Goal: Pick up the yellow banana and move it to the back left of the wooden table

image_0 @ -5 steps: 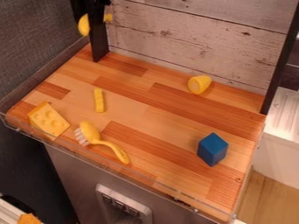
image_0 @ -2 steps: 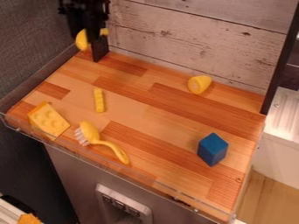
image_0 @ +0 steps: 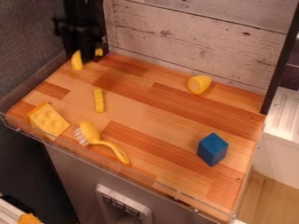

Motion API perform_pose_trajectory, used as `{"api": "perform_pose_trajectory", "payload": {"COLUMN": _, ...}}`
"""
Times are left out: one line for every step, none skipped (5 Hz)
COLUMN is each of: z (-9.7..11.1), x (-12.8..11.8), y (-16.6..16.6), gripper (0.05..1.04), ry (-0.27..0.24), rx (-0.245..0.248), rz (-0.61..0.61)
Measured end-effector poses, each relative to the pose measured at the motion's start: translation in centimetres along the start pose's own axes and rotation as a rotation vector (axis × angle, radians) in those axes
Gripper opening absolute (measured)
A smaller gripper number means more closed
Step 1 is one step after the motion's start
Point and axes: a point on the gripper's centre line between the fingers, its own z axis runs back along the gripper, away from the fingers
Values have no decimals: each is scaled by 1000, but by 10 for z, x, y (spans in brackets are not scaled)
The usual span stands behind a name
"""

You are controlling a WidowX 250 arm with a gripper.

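At the upper left of the camera view, the black gripper (image_0: pixel 88 57) hangs low over the back left corner of the wooden work surface (image_0: pixel 134 105). It is shut on a yellow object (image_0: pixel 77 60), whose ends stick out on both sides of it while the middle is hidden. Whether the object touches the surface, I cannot tell. Nearest to it on the surface lies a narrow yellow stick (image_0: pixel 99 100). A yellow brush (image_0: pixel 96 139) with white bristles and a yellow cheese wedge (image_0: pixel 48 119) lie at the front left.
A short, tapered yellow object (image_0: pixel 199 84) lies by the whitewashed plank wall (image_0: pixel 192 39) at the back. A blue block (image_0: pixel 212 149) stands on the right side. A low clear rim (image_0: pixel 140 173) runs along the front edge, and a dark post (image_0: pixel 281 61) rises at the back right corner.
The gripper has come down toward the back left corner, and the yellow object has moved down with it. The other objects lie where they were.
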Motion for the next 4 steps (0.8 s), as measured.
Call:
{"api": "perform_pose_trajectory", "payload": {"z": -19, "x": -3, "y": -1, "gripper": 394, "ry": -3, "rx": 4, "rz": -51}}
{"api": "perform_pose_trajectory", "payload": {"z": -27, "x": -1, "y": 1, "gripper": 394, "ry": -29, "rx": 18, "rz": -108}}
{"api": "perform_pose_trajectory", "payload": {"z": -31, "x": -3, "y": 10, "gripper": 394, "ry": -54, "rx": 28, "rz": -113}}
{"api": "perform_pose_trajectory", "payload": {"z": -34, "x": -5, "y": 19, "gripper": 394, "ry": -63, "rx": 26, "rz": -67}}
